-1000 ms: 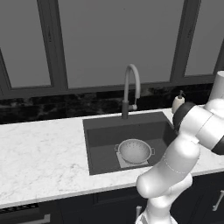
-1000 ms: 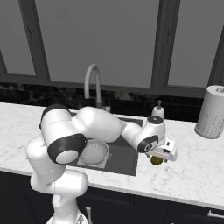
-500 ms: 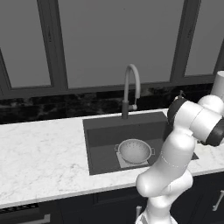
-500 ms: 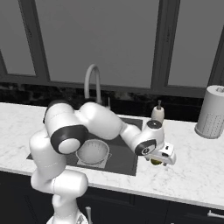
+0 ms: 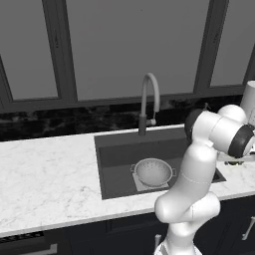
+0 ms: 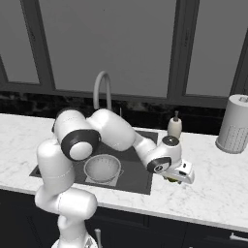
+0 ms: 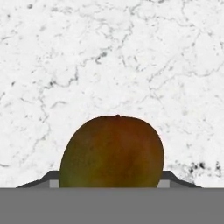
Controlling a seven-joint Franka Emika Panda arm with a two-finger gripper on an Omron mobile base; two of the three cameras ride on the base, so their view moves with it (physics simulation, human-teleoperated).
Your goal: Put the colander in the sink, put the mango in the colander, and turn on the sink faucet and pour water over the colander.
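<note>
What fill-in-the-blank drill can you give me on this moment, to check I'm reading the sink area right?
1. The colander sits inside the ____.
2. The mango lies on the marble ____, between the gripper's fingers.
3. The colander holds no ____ yet.
4. No ____ runs from the sink faucet.

Missing words: sink; counter; mango; water
</note>
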